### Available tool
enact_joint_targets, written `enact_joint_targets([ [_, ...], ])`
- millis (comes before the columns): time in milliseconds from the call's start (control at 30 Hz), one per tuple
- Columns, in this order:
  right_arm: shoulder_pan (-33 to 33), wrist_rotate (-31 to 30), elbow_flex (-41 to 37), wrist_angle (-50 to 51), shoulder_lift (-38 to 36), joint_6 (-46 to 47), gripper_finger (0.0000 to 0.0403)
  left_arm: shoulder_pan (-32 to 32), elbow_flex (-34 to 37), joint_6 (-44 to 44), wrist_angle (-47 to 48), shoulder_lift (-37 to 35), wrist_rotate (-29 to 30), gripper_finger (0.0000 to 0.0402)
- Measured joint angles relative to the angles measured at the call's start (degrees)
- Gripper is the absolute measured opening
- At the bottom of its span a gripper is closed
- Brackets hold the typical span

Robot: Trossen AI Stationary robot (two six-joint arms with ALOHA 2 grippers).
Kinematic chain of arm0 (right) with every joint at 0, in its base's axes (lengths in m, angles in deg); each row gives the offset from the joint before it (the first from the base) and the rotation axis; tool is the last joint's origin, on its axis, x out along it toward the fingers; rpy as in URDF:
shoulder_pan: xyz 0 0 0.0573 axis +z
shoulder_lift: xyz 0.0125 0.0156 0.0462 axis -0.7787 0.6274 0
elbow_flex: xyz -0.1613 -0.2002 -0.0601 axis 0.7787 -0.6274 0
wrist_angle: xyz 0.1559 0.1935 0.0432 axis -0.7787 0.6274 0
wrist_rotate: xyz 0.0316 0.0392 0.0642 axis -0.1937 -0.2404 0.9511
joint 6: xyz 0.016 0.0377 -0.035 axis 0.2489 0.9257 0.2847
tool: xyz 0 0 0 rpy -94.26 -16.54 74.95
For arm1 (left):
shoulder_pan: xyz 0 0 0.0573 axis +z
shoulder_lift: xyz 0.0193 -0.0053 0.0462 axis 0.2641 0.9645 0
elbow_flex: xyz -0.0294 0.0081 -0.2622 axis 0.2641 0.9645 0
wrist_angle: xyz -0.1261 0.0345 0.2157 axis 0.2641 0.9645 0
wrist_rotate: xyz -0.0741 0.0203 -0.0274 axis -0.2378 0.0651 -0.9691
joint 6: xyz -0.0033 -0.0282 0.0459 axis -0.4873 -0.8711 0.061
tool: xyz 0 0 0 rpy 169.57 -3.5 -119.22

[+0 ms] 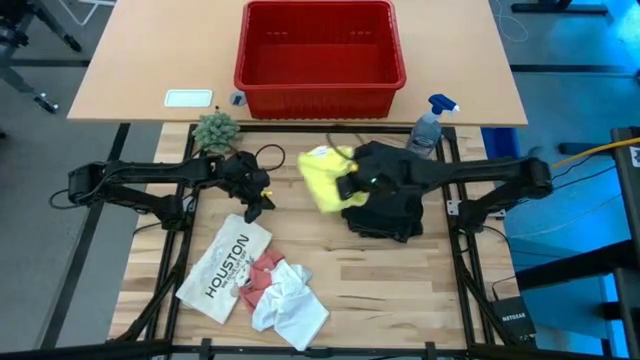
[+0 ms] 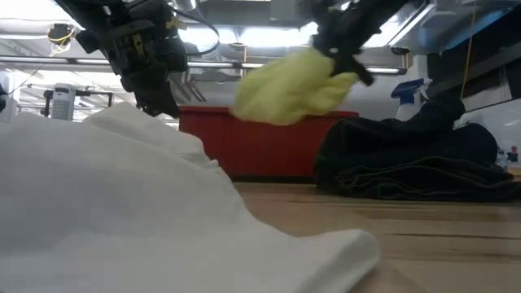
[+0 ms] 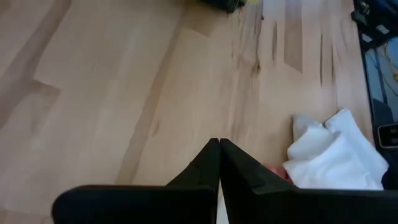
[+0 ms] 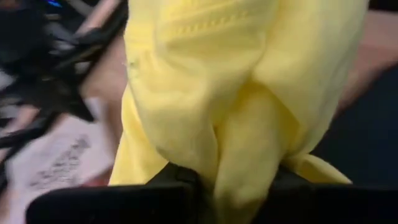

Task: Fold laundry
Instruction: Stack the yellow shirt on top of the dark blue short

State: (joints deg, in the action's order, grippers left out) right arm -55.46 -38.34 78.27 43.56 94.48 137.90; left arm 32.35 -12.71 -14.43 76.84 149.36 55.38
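Aloft, yellow T-shirt [image 4: 236, 93] pinched between right gripper [image 4: 239, 180] fingers — above black trousers [image 1: 390, 205]

Wooden table [image 1: 400, 290], black trousers [image 1: 390, 205], white cloth [image 1: 290, 305], pink cloth [image 1: 262, 268], HOUSTON item [image 1: 225, 265]

the t-shirt [image 1: 325, 178] hangs above the counter [image 1: 390, 290], just left of the trousers [image 1: 388, 200]. the basket [image 1: 318, 45] sits behind them. nearer the front left, two small cloths [image 1: 285, 300] lie beside the houston item [image 1: 225, 265].
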Motion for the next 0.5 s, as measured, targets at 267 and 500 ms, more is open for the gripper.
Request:
enact_joint_targets([
  [267,-6.8,-0.4,0.1,20.4,-15.0,-0.2,0.0052,0.0,0.0,-0.7,-1.5,0.0,0.0,0.0],
  [500,-15.2,8.6,-8.1,26.2,-19.9,1.3,0.0052,0.0,0.0,-0.2,-1.7,0.0,0.0,0.0],
])
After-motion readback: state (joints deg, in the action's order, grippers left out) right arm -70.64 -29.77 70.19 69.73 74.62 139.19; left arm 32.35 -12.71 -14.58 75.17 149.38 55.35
